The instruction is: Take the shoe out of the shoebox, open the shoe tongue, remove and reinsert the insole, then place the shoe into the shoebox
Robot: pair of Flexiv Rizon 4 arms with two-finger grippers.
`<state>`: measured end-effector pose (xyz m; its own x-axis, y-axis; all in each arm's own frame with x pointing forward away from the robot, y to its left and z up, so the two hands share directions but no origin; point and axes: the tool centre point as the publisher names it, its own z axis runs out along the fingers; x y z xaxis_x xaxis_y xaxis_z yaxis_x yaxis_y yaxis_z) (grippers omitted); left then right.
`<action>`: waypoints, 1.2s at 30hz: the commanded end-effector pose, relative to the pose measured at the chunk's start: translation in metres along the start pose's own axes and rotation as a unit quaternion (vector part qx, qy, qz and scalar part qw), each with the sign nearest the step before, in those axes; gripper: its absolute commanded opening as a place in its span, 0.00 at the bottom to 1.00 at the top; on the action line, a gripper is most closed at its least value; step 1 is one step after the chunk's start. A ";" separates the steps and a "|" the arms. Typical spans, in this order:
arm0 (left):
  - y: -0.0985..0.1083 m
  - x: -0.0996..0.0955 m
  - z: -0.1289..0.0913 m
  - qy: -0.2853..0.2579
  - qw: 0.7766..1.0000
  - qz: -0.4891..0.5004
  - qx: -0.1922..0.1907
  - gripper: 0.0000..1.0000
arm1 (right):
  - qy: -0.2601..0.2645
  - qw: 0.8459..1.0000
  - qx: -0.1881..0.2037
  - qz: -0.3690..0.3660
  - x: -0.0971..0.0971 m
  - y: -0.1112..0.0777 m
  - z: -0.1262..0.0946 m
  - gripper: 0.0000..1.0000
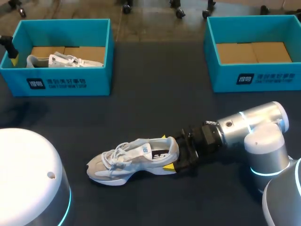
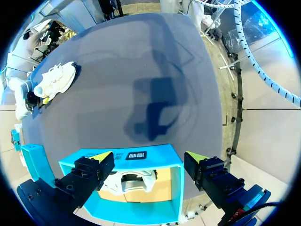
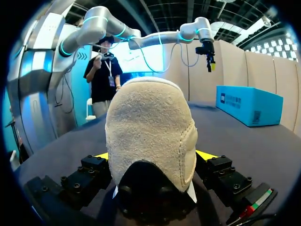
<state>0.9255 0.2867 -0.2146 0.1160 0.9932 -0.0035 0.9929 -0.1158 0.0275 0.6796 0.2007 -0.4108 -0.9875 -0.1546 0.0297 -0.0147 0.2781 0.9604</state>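
Note:
A white and grey sneaker (image 1: 134, 160) stands upright on the dark table, toe to the left. My right gripper (image 1: 167, 151) is open around its heel, one yellow tip on each side. In the right wrist view the beige heel (image 3: 150, 132) fills the space between the fingers (image 3: 101, 154); I cannot tell whether they touch it. My left gripper (image 2: 149, 157) hangs open and empty above the left blue shoebox (image 2: 122, 162), where a second white shoe (image 2: 134, 181) lies. In the head view that box (image 1: 61, 80) is at the far left.
A second blue shoebox (image 1: 256, 77) stands at the far right with only brown cardboard inside. The sneaker on the table (image 2: 55, 80) also shows far ahead of the left gripper. The left arm's white base (image 1: 28, 183) is at the near left.

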 end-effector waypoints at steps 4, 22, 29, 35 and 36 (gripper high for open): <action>-0.001 0.000 0.000 0.001 1.000 0.000 -0.001 1.00 | -0.001 1.000 0.010 0.009 -0.001 -0.004 0.005 1.00; -0.001 0.000 0.000 0.001 1.000 0.000 -0.001 1.00 | -0.051 0.999 0.018 0.005 0.004 -0.005 0.004 0.00; -0.001 0.000 0.000 0.001 1.000 0.000 -0.001 1.00 | -0.089 0.996 0.025 0.005 0.008 -0.004 0.001 0.00; -0.001 0.000 0.000 0.001 1.000 0.000 -0.001 1.00 | -0.090 0.996 0.020 0.006 0.006 -0.006 -0.002 0.00; -0.001 0.000 0.000 0.001 1.000 0.000 -0.001 1.00 | -0.089 0.996 0.020 0.006 0.005 -0.006 -0.002 0.00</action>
<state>0.9255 0.2866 -0.2146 0.1160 0.9932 -0.0036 0.9929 -0.1158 0.0275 0.6746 0.1966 -0.4154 -0.9999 0.0134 -0.0094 -0.0047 0.3165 0.9486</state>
